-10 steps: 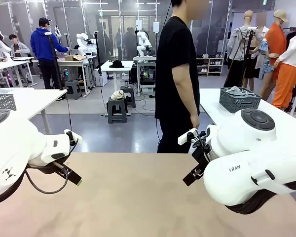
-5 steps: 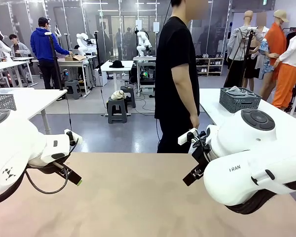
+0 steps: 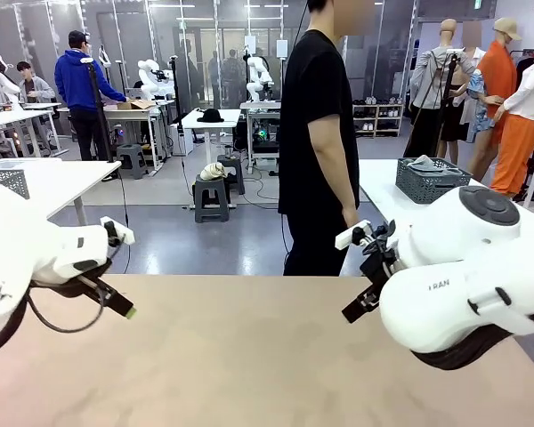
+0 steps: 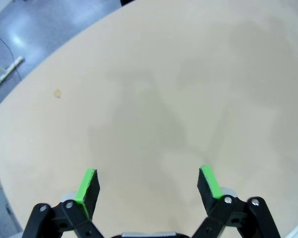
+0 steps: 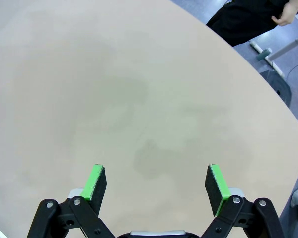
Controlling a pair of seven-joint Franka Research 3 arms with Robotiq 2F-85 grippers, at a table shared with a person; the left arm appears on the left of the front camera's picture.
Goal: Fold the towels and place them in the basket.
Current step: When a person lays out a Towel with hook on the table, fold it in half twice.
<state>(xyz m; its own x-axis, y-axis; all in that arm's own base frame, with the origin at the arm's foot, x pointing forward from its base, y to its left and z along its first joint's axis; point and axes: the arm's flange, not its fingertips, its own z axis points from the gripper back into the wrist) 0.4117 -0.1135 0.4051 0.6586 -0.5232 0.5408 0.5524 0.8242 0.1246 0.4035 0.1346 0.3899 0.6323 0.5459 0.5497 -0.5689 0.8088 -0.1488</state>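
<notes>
A dark grey lattice basket (image 3: 432, 185) is sitting on a white side table (image 3: 383, 191) off to the robot's right, past the far edge of the work surface. Something grey and crumpled is poking over its rim, probably a towel (image 3: 423, 163), though it is too small to be sure. I would guess it is waiting there to be brought over, since nothing is being folded yet.

A person (image 3: 316, 133) is standing side-on between that table and the tan tabletop (image 3: 249, 356), one hand (image 3: 351, 218) hanging loose, nearer the basket than either arm is.

Both arms are moving low over the tan tabletop, well apart from basket and towel. The left gripper (image 4: 149, 183) is holding its green pads spread wide with nothing between them, and the right gripper (image 5: 155, 181) is doing the same. Each is looking down on plain wood. They are rising and drawing apart, ready for cloth to be laid out.
</notes>
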